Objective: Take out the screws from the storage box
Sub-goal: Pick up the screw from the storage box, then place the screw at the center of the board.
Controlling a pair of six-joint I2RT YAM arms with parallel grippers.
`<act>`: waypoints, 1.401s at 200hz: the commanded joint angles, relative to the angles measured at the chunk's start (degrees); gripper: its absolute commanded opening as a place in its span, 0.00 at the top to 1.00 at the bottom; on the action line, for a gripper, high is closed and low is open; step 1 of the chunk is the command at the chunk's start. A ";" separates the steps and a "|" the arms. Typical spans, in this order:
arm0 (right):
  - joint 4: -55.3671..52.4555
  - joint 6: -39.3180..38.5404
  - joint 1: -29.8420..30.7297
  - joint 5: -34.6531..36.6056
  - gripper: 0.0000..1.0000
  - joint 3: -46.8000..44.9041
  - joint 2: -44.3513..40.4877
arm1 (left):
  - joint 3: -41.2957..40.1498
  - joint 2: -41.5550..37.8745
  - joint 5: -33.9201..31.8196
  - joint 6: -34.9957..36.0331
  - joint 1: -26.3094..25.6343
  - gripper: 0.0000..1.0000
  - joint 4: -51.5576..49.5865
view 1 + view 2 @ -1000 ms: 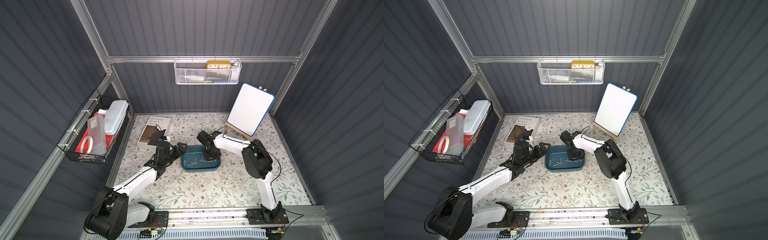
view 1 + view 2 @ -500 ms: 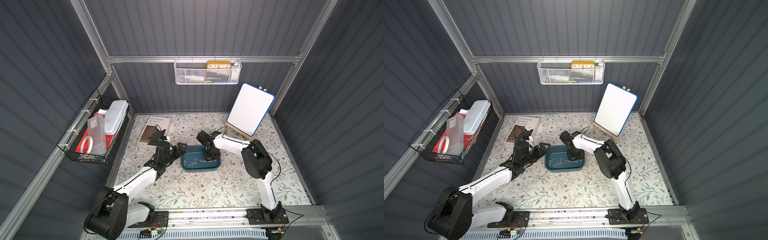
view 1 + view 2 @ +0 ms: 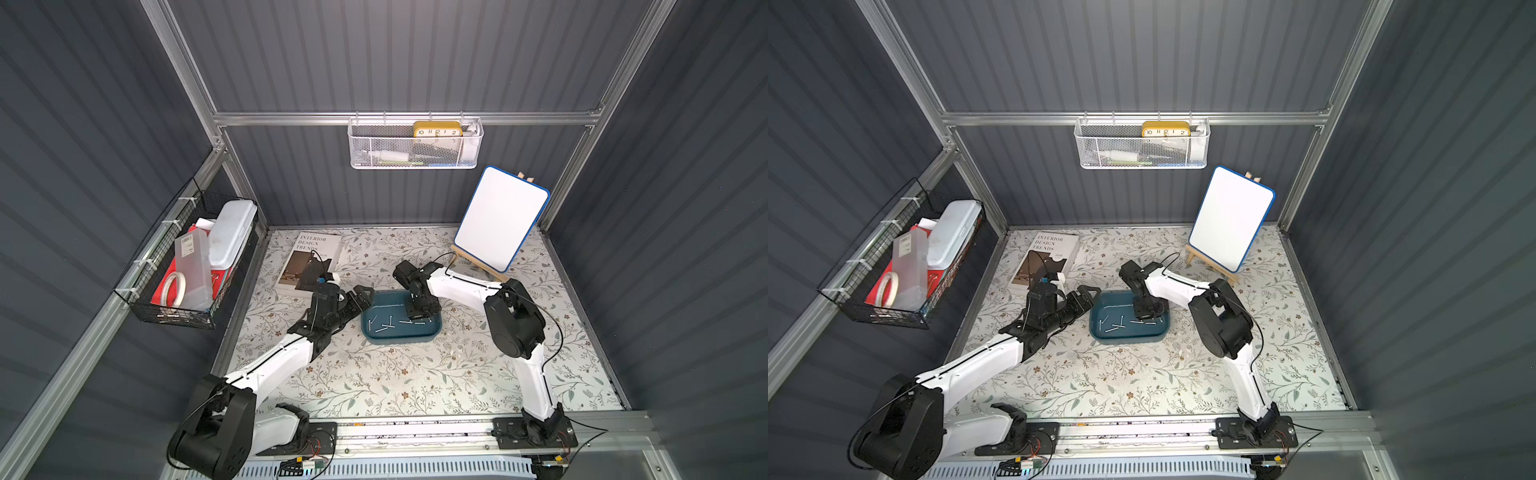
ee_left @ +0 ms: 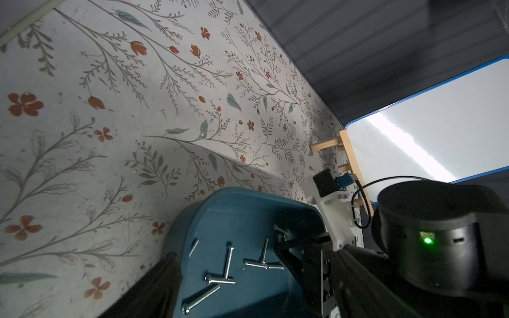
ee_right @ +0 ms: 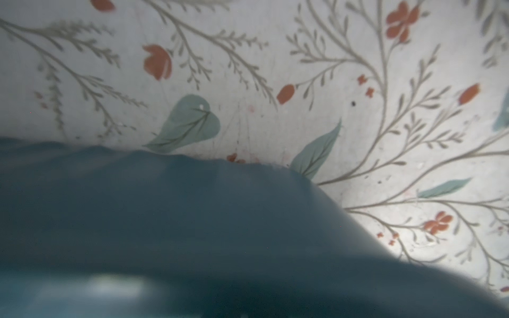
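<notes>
Teal storage box [image 3: 401, 337]: right claw [image 3: 417, 317] clenched, pointing down inside; left claw [image 3: 365, 294] released beside rim

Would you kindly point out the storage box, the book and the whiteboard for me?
storage box [image 3: 400, 337]: in a top view, on its near wall.
book [image 3: 311, 244]: in a top view, on the cover's printed title.
whiteboard [image 3: 500, 218]: in a top view, mid white face.
</notes>
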 commanded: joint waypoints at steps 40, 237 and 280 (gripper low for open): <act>0.39 1.26 -0.04 0.78 0.93 0.20 -4.34 | -0.08 -1.20 -0.27 -0.34 -0.18 0.12 -0.07; -0.10 2.61 -7.08 3.06 0.93 -16.38 -26.57 | 1.24 -0.17 -1.03 0.71 -0.18 0.11 -0.47; 1.89 2.45 -9.68 2.01 0.92 -23.74 -28.42 | 1.31 0.56 -0.73 0.62 -0.17 0.11 -0.01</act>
